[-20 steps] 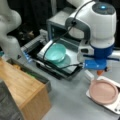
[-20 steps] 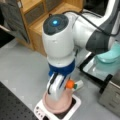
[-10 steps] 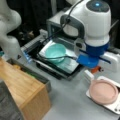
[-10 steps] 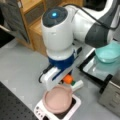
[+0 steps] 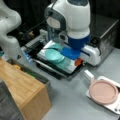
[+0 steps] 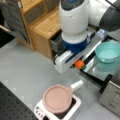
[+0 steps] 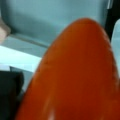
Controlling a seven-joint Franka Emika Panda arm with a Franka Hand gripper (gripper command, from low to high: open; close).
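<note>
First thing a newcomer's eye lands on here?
The orange object fills the wrist view, close under the gripper, which hangs over the metal tray's edge. A teal bowl sits on that tray at a front view's right. An open pink pan rests on a small white stove at that view's bottom.

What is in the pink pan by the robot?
The pink pan with a white handle sits on a small white burner. The pan is empty. The gripper, holding an orange object, hangs beside the teal bowl.
</note>
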